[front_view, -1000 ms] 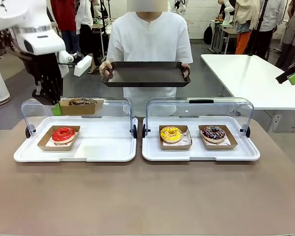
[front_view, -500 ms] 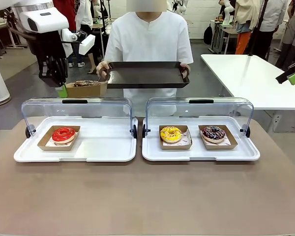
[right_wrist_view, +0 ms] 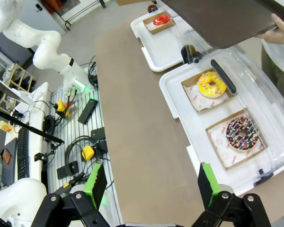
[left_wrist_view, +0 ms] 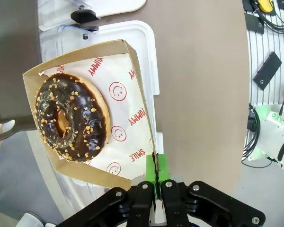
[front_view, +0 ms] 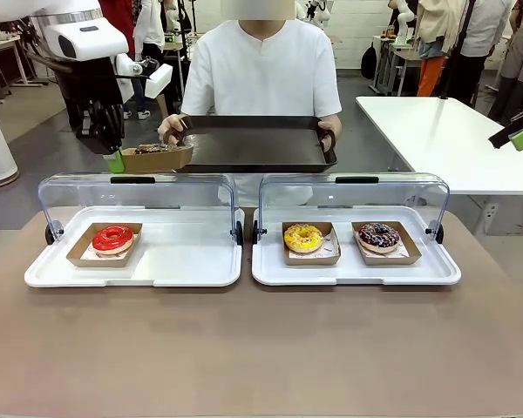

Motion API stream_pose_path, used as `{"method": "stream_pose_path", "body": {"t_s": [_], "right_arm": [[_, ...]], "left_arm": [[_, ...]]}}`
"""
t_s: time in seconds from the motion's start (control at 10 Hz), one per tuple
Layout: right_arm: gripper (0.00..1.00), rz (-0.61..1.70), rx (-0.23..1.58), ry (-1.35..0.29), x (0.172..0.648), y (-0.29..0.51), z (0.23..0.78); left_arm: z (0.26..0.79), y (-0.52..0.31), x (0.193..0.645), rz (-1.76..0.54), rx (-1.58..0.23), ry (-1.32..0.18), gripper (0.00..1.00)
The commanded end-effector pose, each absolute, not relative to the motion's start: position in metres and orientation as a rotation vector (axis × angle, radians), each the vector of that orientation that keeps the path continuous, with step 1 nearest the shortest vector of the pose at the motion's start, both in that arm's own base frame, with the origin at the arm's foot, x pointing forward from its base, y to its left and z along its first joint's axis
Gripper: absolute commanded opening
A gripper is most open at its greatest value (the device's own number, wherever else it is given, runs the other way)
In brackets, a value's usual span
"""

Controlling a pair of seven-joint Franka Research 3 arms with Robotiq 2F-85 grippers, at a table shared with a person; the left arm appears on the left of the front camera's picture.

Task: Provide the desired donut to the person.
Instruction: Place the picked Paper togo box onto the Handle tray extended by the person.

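Right wrist view: right gripper spread wide, high above the table. Front view, near to far: red donut in the left case, yellow donut and sprinkled donut in the right case; beyond, raised left gripper pinching a box with the chocolate donut, at the left edge of the tray the person holds
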State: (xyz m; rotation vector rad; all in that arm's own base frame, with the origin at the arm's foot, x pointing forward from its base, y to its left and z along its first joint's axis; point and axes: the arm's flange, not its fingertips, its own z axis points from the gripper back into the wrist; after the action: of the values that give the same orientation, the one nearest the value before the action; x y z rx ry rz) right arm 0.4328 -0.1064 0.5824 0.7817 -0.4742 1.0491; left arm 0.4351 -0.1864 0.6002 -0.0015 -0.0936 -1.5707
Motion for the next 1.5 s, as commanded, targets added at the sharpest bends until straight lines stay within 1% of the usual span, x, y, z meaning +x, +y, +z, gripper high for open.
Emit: {"method": "stream_pose_path", "body": {"t_s": [0.0,0.5,0.6,0.7,0.8,0.9,1.1,1.3,1.4], "right_arm": [[1.0,1.043,0.782,-0.472,0.433,-0.106,0.584],[1.0,1.043,0.782,-0.472,0.433,-0.106,0.584],[1.0,1.043,0.782,-0.472,0.433,-0.106,0.584],[1.0,1.043,0.782,-0.472,0.433,-0.106,0.584],[1.0,1.043,0.782,-0.472,0.433,-0.106,0.584],[1.0,1.043,0.782,-0.472,0.433,-0.106,0.584],[1.0,1.043,0.782,-0.472,0.433,-0.106,0.584],[1.0,1.043,0.782,-0.472,0.433,-0.106,0.584],[1.0,1.043,0.782,-0.472,0.433,-0.106,0.584]], "left_arm": [[0.602,-0.186,0.431,-1.567,0.001,-0.094,0.0],[0.602,-0.186,0.431,-1.567,0.001,-0.094,0.0],[0.601,-0.186,0.434,-1.571,0.0,-0.096,0.01],[0.608,-0.197,0.418,-1.575,0.014,-0.116,0.01],[0.626,-0.197,0.439,-1.646,0.018,-0.106,0.01],[0.639,-0.205,0.443,-1.677,0.019,-0.108,0.01],[0.648,-0.222,0.439,-1.668,0.055,-0.122,0.01],[0.652,-0.233,0.481,-1.677,0.069,-0.09,0.01],[0.645,-0.239,0.49,-1.672,0.094,-0.096,0.01]]}}
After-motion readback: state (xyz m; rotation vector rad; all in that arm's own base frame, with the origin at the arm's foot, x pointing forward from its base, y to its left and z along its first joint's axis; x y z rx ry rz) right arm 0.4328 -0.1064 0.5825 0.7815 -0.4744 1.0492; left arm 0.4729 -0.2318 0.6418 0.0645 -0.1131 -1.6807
